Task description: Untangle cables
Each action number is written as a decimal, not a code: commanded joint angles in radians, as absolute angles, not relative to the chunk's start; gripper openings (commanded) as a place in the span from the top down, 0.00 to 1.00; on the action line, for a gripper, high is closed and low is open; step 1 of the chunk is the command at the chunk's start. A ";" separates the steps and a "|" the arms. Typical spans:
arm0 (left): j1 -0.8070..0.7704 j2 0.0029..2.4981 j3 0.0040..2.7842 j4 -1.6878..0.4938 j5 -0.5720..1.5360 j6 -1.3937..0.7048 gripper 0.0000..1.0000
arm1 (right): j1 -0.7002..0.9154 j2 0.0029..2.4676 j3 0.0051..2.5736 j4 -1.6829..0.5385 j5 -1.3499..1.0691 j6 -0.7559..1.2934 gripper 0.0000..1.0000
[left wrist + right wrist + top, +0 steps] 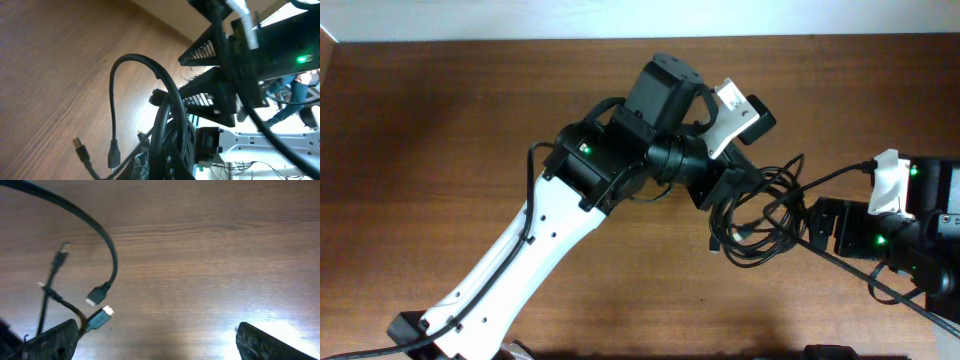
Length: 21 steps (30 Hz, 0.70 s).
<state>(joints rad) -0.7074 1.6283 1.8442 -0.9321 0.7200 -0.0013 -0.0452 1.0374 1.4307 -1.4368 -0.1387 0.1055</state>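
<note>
cables (765, 215) bunched right of centre over the table (440, 120) | left gripper (722, 205) clamped on the bundle, we judge about to hand it over | right gripper (156, 330) jaws wide, just right of the loops, we judge ready to take over the bundle

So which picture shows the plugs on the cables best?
The right wrist view: the plugs stand out, close up, against the bare table. The left wrist view shows two plugs low down, beside the dark bundle of cables. Overhead shows only the tangle; the plugs are too small to pick out.
</note>
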 commanded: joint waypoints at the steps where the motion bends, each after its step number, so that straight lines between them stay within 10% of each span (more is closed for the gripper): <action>1: -0.709 1.600 1.871 -0.957 0.669 -0.015 1.00 | -0.046 1.008 1.448 -1.425 -0.270 0.112 0.01; 21: -0.709 1.600 1.871 -0.951 1.027 0.324 1.00 | -0.046 0.849 1.448 -1.362 -0.533 -0.099 0.01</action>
<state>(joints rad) -0.7074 1.6283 1.8442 -0.9596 0.8318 0.1696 -0.0452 0.8463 1.4334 -1.3643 -0.4469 -0.0116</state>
